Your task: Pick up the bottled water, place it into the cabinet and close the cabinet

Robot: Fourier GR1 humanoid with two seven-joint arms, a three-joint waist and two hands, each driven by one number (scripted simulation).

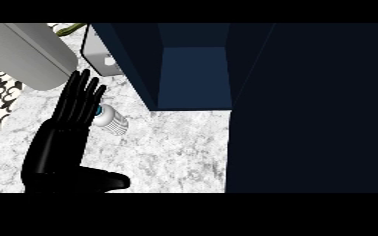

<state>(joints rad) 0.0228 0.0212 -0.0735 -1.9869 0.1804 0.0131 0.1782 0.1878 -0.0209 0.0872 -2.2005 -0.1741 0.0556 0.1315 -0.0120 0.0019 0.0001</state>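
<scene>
Fingers straight and together, my left hand (70, 117) stands open over the marble counter (170, 150), thumb stretched out flat toward three o'clock near the lower edge of the view. It holds nothing. The bottled water (111, 119) stands upright just beside my fingers at three o'clock, its blue cap end partly hidden behind them; whether they touch it I cannot tell. Past the bottle, at one to two o'clock, the dark blue cabinet (196, 75) stands open, its hollow facing the counter. Its door (303, 110) fills the whole right side of the view. At the upper left sits a grey appliance (33, 55), with a white one (100, 55) beside it. Bare marble spreads between the bottle and the cabinet's lower edge.
</scene>
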